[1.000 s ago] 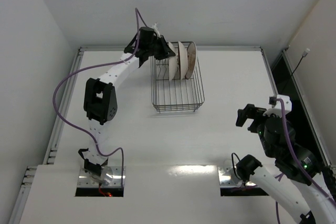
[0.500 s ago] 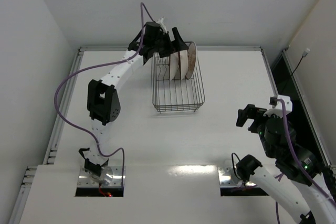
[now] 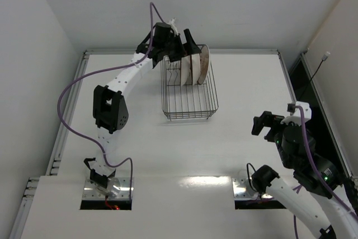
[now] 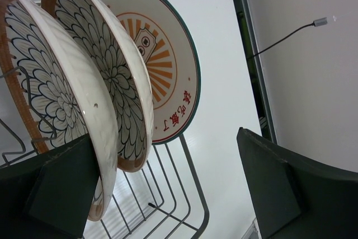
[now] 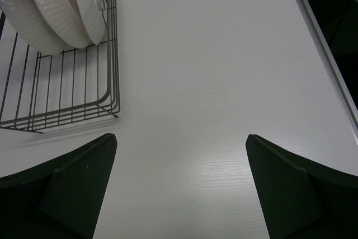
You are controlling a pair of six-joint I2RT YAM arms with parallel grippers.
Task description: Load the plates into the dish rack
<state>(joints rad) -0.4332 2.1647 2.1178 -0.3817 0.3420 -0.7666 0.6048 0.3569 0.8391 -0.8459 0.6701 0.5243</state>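
Three plates stand upright in a row at the far end of the black wire dish rack (image 3: 190, 96). In the left wrist view these are two brown-rimmed floral plates (image 4: 39, 88) (image 4: 109, 76) and a pale plate with an orange centre (image 4: 159, 62). My left gripper (image 3: 186, 46) (image 4: 168, 188) hangs open over their upper rims and holds nothing. Its left finger (image 4: 56, 188) overlaps the nearest plate's rim, and I cannot tell whether they touch. My right gripper (image 3: 262, 123) (image 5: 179, 188) is open and empty over bare table at the near right. The right wrist view shows the plates' pale undersides (image 5: 56, 9) and the rack (image 5: 61, 104).
The rack's near half holds nothing. A white wall rises just behind the rack and the left gripper. A metal rail (image 3: 288, 74) runs along the table's right edge, with a dark gap (image 3: 305, 90) beyond it. The left arm's purple cable (image 3: 70, 90) loops over the table's left side.
My left gripper was shut on the nearest brown-rimmed plate; it has opened and shifted slightly right and up. The plate stays standing in the rack. The right arm has not moved.
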